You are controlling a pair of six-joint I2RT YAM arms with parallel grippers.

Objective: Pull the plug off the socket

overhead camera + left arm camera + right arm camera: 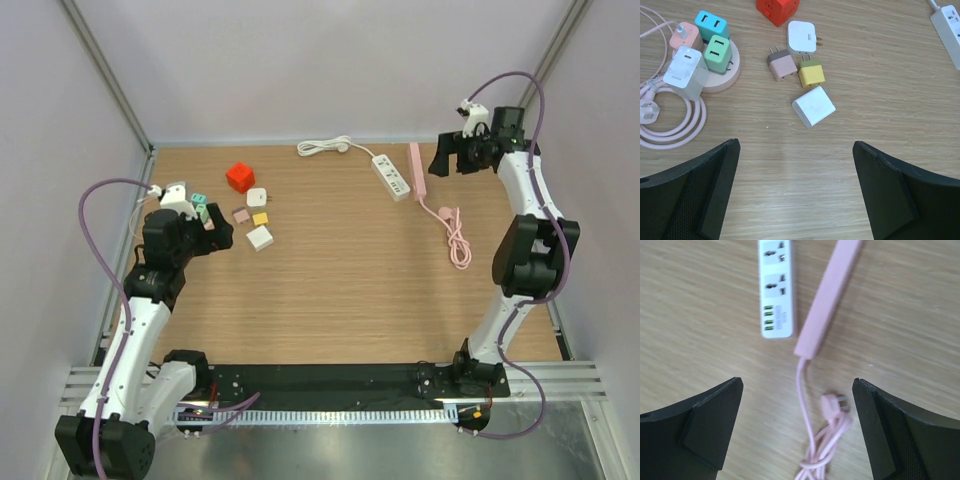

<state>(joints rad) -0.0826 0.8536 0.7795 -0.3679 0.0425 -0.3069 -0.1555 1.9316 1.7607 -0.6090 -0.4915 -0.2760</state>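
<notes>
Two grippers, both spread wide, nothing between the fingers.

Left gripper [795, 145], over bare table [800, 210]:
- Just ahead of my fingertips: white block [813, 106], loose on the wood.
- Beyond it: yellow adapter [811, 73] and brown adapter [781, 65], side by side, prongs pointing away from me.
- Further: white adapter [801, 37], then red cube [777, 9] at the far edge of view.
- Ahead and left: coiled pink cord [670, 125], touching the round socket [727, 75].
- Four plugs sit in that socket: white plug [686, 73] nearest me, green plug [717, 54] behind it, teal plug [711, 25] and pink plug [684, 35] farthest.

Right gripper [797, 381]:
- Directly ahead, between my fingers: knotted pink cable [815, 445], its end plug [832, 402] lying loose.
- Beyond: pink strip [827, 305] running away to the right, with the white strip [776, 290] just to its left.
</notes>
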